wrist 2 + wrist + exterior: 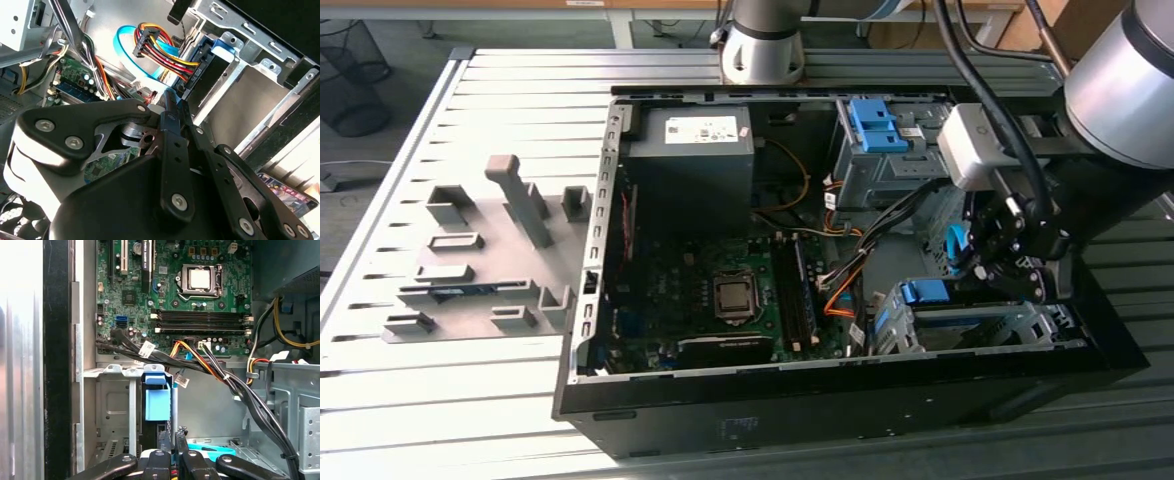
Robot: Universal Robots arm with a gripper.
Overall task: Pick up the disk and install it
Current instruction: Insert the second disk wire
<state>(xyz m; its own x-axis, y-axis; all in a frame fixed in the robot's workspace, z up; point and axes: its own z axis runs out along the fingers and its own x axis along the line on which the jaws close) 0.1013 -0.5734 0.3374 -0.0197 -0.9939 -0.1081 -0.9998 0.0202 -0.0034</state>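
We are seeing the gripper (1007,255) hanging inside the open computer case (720,425), over the case's front corner on the exterior view's right. In both wrist views its claw (170,97) (173,432) is showing pressed together, with a blue cable pinched between the fingers.

Just beyond the fingertips, the metal drive cage (250,95) is sitting in that same corner of the case. In the second wrist view we are looking at a dark slab with a blue rail lying in the cage, and we are taking it for the disk (202,70), though its label is hidden from us. A bundle of red, yellow and black wires (160,50) is running to a plug at its end. A blue latch piece (154,400) is standing at the cage's edge, beside the motherboard (200,300).

We are judging the job to be close to finished: the disk is appearing seated and the claw is holding the blue cable. Whether the disk is fully home or the latch locked, we cannot tell.
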